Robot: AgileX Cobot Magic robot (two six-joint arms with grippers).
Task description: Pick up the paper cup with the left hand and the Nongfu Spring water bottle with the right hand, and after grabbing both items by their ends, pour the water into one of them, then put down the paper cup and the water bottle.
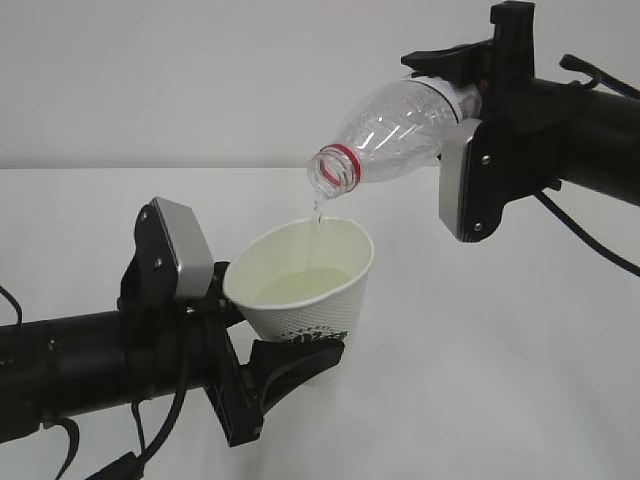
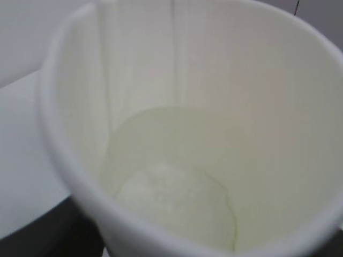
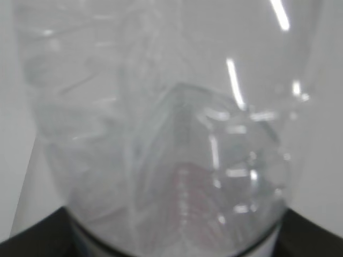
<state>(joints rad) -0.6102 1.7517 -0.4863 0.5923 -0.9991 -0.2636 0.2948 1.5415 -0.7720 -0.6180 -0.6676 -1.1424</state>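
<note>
My left gripper is shut on the lower part of the white paper cup, which it holds slightly tilted above the table. In the left wrist view the cup's cream inside fills the frame, with a pool of clear water at its bottom. Up at the right, my right gripper is shut on the body of the clear plastic water bottle. The bottle is tipped neck-down to the left, its red-ringed mouth just above the cup's rim. A thin stream of water falls into the cup. The clear bottle fills the right wrist view.
A plain white table runs under both arms, with a pale wall behind it. No other objects show. The black left arm lies low at the front left, and the right arm comes in high from the right.
</note>
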